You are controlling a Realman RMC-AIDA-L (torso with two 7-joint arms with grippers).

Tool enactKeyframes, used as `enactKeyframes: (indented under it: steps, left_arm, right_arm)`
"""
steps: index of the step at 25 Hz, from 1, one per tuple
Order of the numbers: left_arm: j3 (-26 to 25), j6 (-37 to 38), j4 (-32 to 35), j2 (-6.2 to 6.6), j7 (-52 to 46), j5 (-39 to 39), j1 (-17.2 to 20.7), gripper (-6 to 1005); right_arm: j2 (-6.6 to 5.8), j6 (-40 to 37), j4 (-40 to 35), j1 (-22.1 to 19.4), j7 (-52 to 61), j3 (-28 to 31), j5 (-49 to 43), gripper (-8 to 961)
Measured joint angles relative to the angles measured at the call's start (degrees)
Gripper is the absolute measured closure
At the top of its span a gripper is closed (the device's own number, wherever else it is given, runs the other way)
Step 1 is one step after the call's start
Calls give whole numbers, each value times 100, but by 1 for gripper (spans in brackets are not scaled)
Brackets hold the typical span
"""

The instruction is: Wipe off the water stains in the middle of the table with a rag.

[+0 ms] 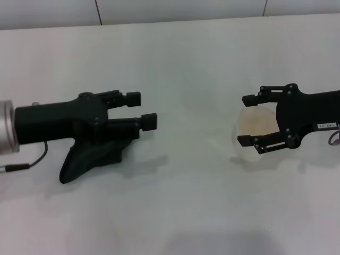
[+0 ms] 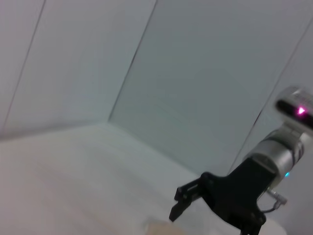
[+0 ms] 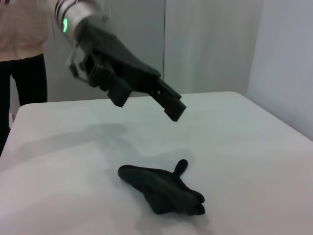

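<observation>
The dark rag (image 1: 90, 156) lies crumpled on the white table (image 1: 175, 64), under my left arm; it also shows in the right wrist view (image 3: 164, 188). My left gripper (image 1: 142, 110) is open and empty, hovering above the rag and apart from it; it also shows in the right wrist view (image 3: 146, 104). The orange-brown cup (image 1: 257, 122) is on the table at the right. My right gripper (image 1: 246, 120) is open, its two fingers on either side of the cup. In the left wrist view the right gripper (image 2: 182, 201) shows with the cup (image 2: 157, 227) beside it.
The table's far edge meets a grey-seamed wall (image 1: 159, 8). A person (image 3: 22, 44) stands beyond the table's far side in the right wrist view. Bare white surface lies between the two grippers.
</observation>
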Motion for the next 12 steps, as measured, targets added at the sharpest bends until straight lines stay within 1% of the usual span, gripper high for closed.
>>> enactKeyframes:
  steps: [2, 4, 7, 9, 12]
  left_arm:
    - [-87, 19, -386, -3, 630, -170, 110, 135]
    - [-151, 8, -590, -15, 1182, -227, 230, 135]
    - [-165, -28, -1057, -31, 2317, -436, 410, 136]
    - [-168, -27, -1477, -21, 3118, -719, 475, 136]
    - [-267, -1, -2086, -1, 3888, -1065, 513, 137]
  right_arm:
    - [0, 0, 8, -2, 0, 0, -2, 96]
    - [0, -1, 13, -24, 4, 1, -3, 96]
    - [0, -1, 13, -50, 9, 2, 0, 96]
    - [0, -1, 13, -56, 9, 0, 3, 96]
    - [0, -1, 13, -62, 9, -15, 6, 96]
